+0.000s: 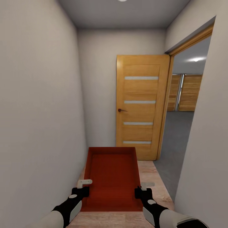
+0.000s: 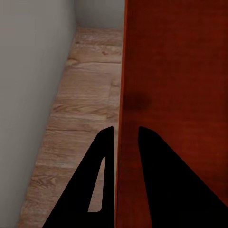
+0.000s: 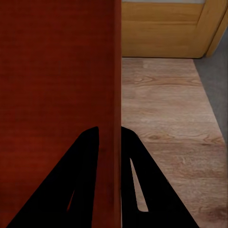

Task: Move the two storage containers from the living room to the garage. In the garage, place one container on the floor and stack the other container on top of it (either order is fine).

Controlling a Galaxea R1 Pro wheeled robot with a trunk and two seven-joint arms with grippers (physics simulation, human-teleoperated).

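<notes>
Container [image 1: 114, 177] carried low in front, long axis pointing ahead down the hallway | left gripper [image 1: 83, 187] fingers clamped on left wall, right gripper [image 1: 143, 189] on right wall | garage doorway [image 1: 182, 126] ahead-right: judged turn right next.

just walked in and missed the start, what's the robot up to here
The robot is carrying one red-orange storage container down a narrow hallway, held out in front over the wood-plank floor. The left gripper pinches the bin's left wall and the right gripper pinches its right wall. An open wooden door stands ahead, and the doorway beside it on the right opens onto the garage's grey floor.
</notes>
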